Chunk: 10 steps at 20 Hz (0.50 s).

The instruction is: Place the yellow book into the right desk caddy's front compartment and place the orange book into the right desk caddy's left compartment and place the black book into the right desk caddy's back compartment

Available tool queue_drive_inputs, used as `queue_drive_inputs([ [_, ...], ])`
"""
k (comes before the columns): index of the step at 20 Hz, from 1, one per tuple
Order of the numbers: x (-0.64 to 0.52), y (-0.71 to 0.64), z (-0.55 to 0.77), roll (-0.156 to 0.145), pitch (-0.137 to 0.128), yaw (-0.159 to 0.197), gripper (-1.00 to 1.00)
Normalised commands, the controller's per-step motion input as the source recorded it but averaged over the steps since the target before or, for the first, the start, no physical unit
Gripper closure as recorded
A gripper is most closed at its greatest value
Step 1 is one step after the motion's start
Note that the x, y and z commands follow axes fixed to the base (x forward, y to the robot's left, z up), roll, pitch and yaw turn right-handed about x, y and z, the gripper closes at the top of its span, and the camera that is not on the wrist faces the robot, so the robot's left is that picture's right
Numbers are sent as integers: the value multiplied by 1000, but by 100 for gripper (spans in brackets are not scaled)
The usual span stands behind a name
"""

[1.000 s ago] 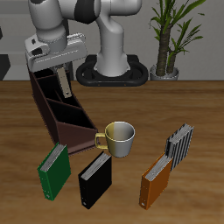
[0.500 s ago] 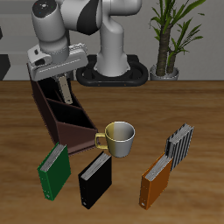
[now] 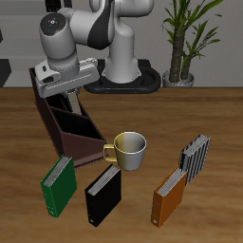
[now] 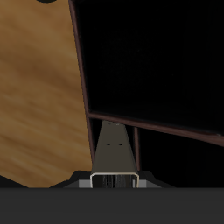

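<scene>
We see gripper [image 3: 63, 93] hanging low over back end of right desk caddy [image 3: 76, 138], upper left of exterior frame. Fingertips hidden behind caddy wall; we cannot tell whether jaws spread or pressed together. Wrist view: dark caddy interior, one partition [image 4: 166, 127] crossing, thin upright object [image 4: 114, 150] close to camera, identity unclear. Black book [image 3: 102, 196] stands at lower centre, orange book [image 3: 168, 198] lower right. Green book [image 3: 58, 184] lower left, striped book [image 3: 195, 157] behind orange one. Mug [image 3: 127, 151] beside caddy's low end. Yellow book not identifiable.
</scene>
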Motion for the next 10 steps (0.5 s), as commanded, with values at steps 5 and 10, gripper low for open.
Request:
queue_drive_inputs([
  [5, 39, 14, -136, -23, 20, -15, -100],
  [10, -20, 41, 84, -2, -16, -12, -100],
])
